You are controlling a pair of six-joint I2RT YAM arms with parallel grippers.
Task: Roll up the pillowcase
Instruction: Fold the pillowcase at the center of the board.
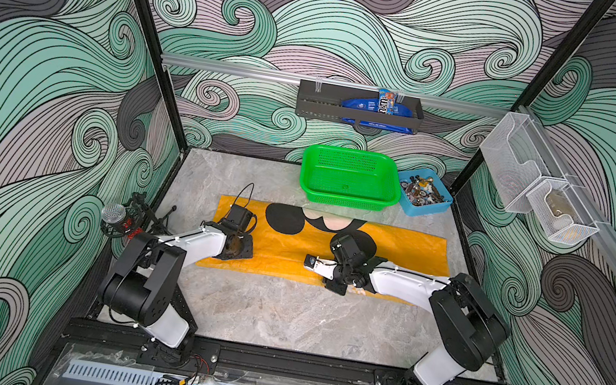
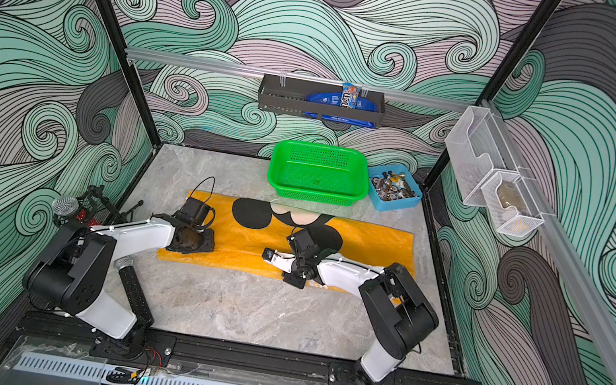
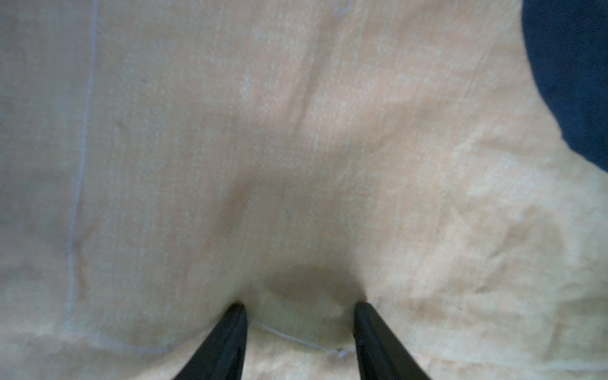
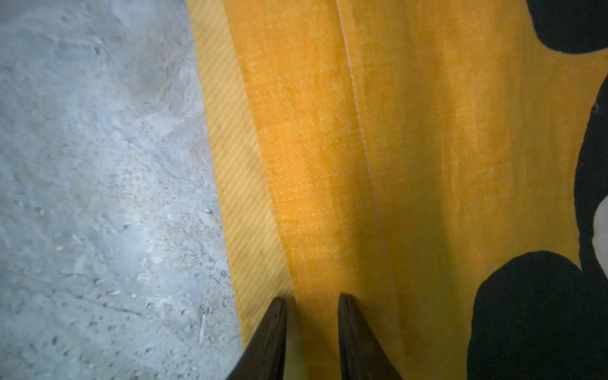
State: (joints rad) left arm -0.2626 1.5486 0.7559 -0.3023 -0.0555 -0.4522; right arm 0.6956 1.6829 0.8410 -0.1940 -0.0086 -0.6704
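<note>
Marble worktop [image 1: 278,314]: pillowcase [image 1: 289,249] lies flat. Left gripper [image 3: 299,309] jaws apart on fabric; right gripper [image 4: 312,301] jaws narrowly apart at near edge.

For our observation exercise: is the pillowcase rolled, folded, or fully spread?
Folded flat, not rolled: the pillowcase lies as a long strip on the table, its print cut off at the far fold.

The pillowcase [image 1: 289,249] lies across the table [image 1: 278,314]. Behind it sits a basket [image 1: 338,199], a small box [image 1: 428,210] on its right.
</note>
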